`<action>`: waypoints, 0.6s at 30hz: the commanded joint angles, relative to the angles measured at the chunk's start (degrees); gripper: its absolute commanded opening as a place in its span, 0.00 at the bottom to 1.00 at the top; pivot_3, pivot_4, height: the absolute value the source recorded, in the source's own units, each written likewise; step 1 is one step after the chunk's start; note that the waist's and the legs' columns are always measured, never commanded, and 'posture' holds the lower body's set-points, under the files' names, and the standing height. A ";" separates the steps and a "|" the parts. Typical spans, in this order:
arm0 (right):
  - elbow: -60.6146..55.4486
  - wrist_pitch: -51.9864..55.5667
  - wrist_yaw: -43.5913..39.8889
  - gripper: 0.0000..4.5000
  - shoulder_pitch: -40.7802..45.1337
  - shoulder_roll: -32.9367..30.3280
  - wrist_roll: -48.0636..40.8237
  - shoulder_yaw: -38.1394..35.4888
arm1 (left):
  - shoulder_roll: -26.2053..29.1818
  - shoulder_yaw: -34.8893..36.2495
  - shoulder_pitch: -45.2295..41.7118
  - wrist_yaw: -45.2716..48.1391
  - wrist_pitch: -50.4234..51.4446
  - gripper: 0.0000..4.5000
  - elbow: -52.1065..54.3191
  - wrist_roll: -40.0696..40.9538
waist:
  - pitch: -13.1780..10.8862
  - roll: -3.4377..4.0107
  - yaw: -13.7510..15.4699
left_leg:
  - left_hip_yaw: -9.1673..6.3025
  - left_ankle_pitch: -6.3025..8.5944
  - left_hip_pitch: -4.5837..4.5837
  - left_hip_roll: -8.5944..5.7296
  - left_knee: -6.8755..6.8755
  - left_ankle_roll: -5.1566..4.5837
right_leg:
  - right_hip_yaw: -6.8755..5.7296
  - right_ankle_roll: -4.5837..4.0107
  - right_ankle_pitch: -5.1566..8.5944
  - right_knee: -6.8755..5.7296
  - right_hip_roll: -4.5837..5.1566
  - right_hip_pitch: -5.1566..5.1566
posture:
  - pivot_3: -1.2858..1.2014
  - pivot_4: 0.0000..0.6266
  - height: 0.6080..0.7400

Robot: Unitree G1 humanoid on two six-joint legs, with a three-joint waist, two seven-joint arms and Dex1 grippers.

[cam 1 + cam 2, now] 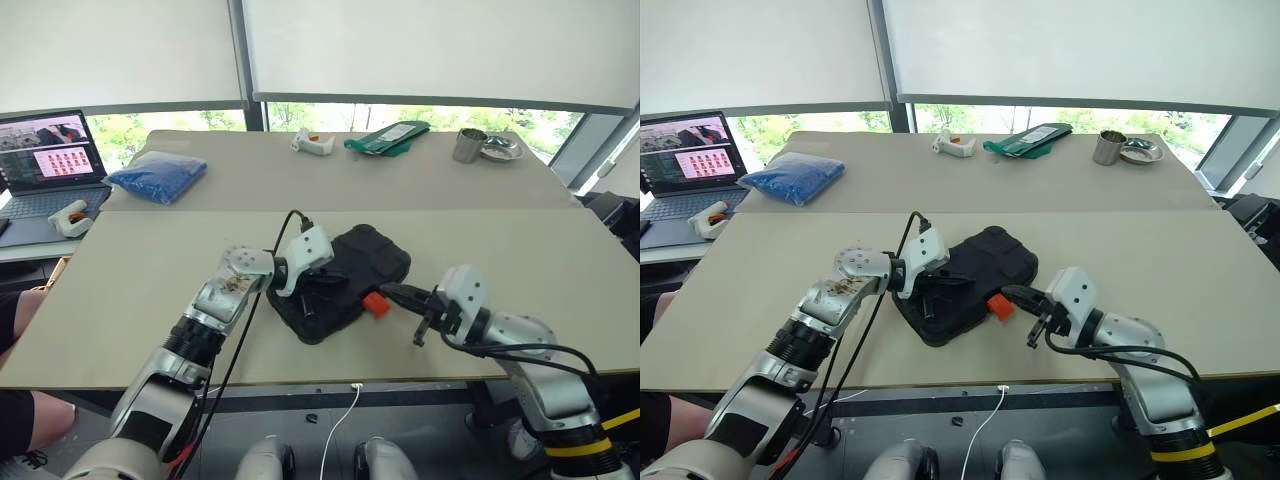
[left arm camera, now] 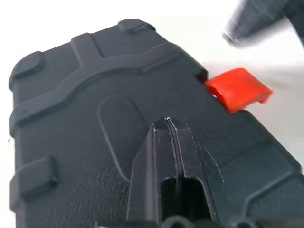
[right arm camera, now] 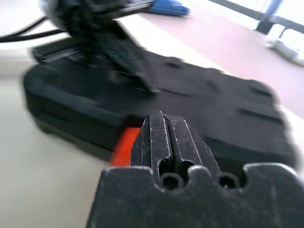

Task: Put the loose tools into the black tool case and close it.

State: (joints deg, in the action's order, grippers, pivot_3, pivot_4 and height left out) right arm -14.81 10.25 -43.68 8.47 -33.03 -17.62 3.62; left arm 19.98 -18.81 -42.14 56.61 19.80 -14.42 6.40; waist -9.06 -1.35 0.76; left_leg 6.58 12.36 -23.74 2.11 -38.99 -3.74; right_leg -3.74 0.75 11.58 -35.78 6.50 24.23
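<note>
Lying closed on the near tabletop (image 1: 150, 290), the black tool case (image 1: 372, 252) sits between the two arms, its ribbed lid down on its base and its orange latch (image 1: 375, 304) sticking out from the edge that faces the robot's right side. The left gripper (image 1: 318, 292) is over the near end of the case with its jaws pressed together on nothing; the left wrist view shows the paired black fingers (image 2: 167, 156) just above the textured lid, though contact cannot be judged. The right gripper (image 1: 392, 293) points in from the right at the latch edge, its jaws likewise shut and empty, the tips just beside the orange latch; whether they touch it cannot be told. In the right wrist view the latch shows as an orange patch directly past the closed fingers (image 3: 164, 142), with the blurred left gripper above the lid beyond.

On the far tabletop lie a blue bag (image 1: 157, 174), a white gun-shaped item (image 1: 312, 143), a green packet (image 1: 389, 137) and a metal cup (image 1: 469, 145) beside a small metal dish (image 1: 501, 150). A laptop (image 1: 50, 165) stands open at the left, with another white gun-shaped item (image 1: 72, 216) beside it.
</note>
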 commanded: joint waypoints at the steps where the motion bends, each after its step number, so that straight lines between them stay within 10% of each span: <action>1: -1.95 0.21 -0.35 0.00 -0.39 -0.72 1.33 0.28 | -0.97 -1.90 3.00 -0.97 2.39 0.00 -3.43 -1.70 | 0.02 0.02 0.14 | 0.00 0.01 0.00 -0.03 0.00 0.02 | 0.00 0.00 0.00 0.00 0.03 -0.01 | 0.52 0.24 1.00; 18: 6.64 -1.14 -2.64 0.00 0.27 -1.41 8.22 3.31 | -0.09 -0.17 4.75 -1.09 3.24 0.00 -1.60 -1.46 | 0.49 0.21 -0.09 | -0.02 0.02 0.00 -0.05 0.03 -0.04 | 0.03 0.04 0.03 0.01 0.02 0.01 | 0.52 0.24 1.00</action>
State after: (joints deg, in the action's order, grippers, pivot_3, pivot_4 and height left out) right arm -7.65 9.97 -47.15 8.23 -34.70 -10.06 7.32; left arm 19.47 -17.07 -40.11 55.66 20.39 -13.25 6.45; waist -8.57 -1.14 0.67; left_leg 6.57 12.38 -23.74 2.07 -38.96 -3.78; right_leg -3.71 0.79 11.61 -35.78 6.53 24.24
